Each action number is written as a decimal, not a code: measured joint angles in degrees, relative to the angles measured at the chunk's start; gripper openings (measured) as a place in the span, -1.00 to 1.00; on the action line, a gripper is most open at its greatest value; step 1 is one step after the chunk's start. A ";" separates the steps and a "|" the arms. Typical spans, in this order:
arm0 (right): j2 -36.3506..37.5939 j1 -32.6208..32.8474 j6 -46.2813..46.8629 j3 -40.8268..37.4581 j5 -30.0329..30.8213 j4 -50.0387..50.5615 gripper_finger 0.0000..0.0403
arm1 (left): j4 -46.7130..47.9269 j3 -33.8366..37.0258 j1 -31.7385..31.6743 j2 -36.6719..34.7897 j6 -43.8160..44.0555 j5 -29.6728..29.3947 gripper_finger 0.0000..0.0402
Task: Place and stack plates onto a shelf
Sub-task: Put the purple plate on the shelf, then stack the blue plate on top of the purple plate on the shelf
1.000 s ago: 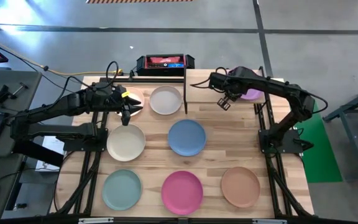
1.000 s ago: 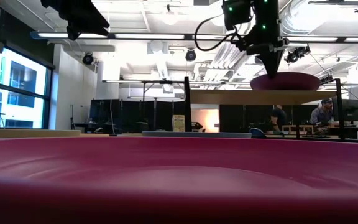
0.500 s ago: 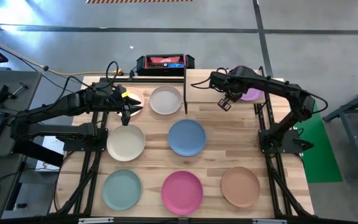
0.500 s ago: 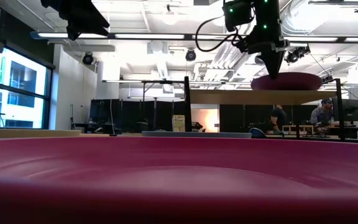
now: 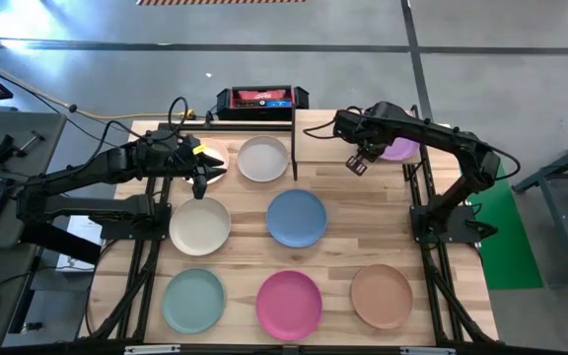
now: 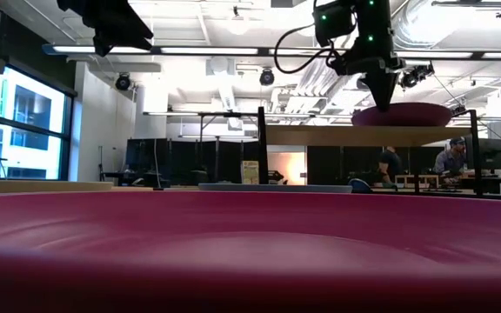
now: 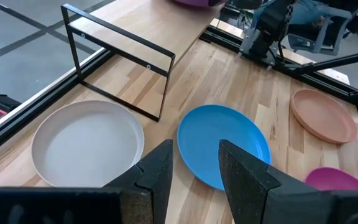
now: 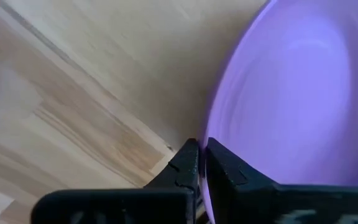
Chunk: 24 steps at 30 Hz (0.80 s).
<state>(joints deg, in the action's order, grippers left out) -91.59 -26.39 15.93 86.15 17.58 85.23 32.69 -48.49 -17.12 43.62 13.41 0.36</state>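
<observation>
My right gripper (image 5: pixel 376 150) is shut on the purple plate (image 5: pixel 400 149), over the right part of the shelf (image 5: pixel 328 144). In the low view the purple plate (image 6: pixel 401 114) sits level at the shelf plank (image 6: pixel 320 136); touching or just above, I cannot tell. My left gripper (image 7: pixel 194 174) is open and hovers at the table's far left, beside the grey-white plate (image 5: pixel 262 158). A pale plate (image 5: pixel 212 170) shows partly under that arm. Cream (image 5: pixel 200 225), blue (image 5: pixel 297 217), teal-green (image 5: pixel 193 301), magenta (image 5: pixel 289 304) and tan-brown (image 5: pixel 382 294) plates lie flat on the table. My right gripper pinches the purple plate's rim (image 8: pixel 213 134) between its two fingers (image 8: pixel 188 163), at the edge toward the table's left. The fingers (image 6: pixel 381 91) come down at it from above. The plate stays level over the shelf plank.
Black metal posts (image 5: pixel 295 148) frame the shelf's left end. A black and red device (image 5: pixel 261 98) sits beyond the far edge. The shelf's left half is bare wood. In the low view the magenta plate (image 6: pixel 250 252) fills the foreground, and people sit in the room behind.
My right gripper has shifted slightly toward the table's right edge, carrying the purple plate with it over the shelf. It stays shut on the rim.
</observation>
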 joint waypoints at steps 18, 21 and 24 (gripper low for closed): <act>-0.02 0.08 0.51 2.95 2.05 0.11 -0.69 | 0.02 0.00 0.01 0.00 -0.02 0.02 -0.42; -0.02 0.25 0.51 5.59 1.18 0.34 -0.69 | 0.02 0.00 0.01 0.00 0.00 0.02 -0.42; -0.02 0.35 0.51 8.22 -0.89 0.70 -0.69 | -0.03 0.00 0.01 0.00 0.00 0.02 -0.42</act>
<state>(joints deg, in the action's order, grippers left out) -91.61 -26.04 16.44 94.37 16.70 85.93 32.65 -48.49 -17.12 43.62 13.41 0.38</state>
